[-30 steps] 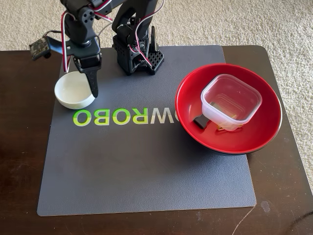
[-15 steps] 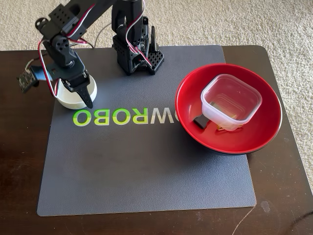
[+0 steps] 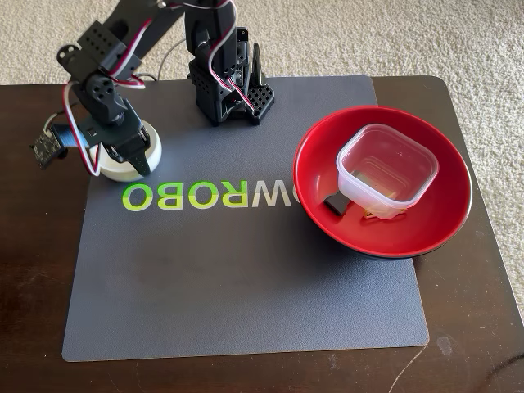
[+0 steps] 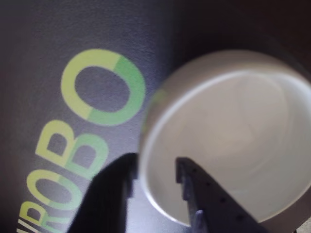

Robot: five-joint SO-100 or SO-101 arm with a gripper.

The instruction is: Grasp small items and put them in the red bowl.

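Note:
The small white bowl (image 3: 123, 164) stands at the left edge of the grey mat (image 3: 246, 278). My gripper (image 3: 135, 157) is down on it. In the wrist view the bowl (image 4: 233, 141) fills the right side, and my gripper (image 4: 155, 162) straddles its near rim, one finger outside and one inside, open around the rim. The red bowl (image 3: 426, 221) sits at the mat's right edge. It holds the clear square container (image 3: 386, 168), with the black piece (image 3: 334, 201) and a hint of yellow (image 3: 370, 214) beneath it.
The arm's base (image 3: 225, 90) stands at the mat's back middle. The mat carries green and yellow "ROBO" lettering (image 3: 205, 196). The dark wooden table (image 3: 475, 327) ends close to the red bowl on the right, with carpet beyond.

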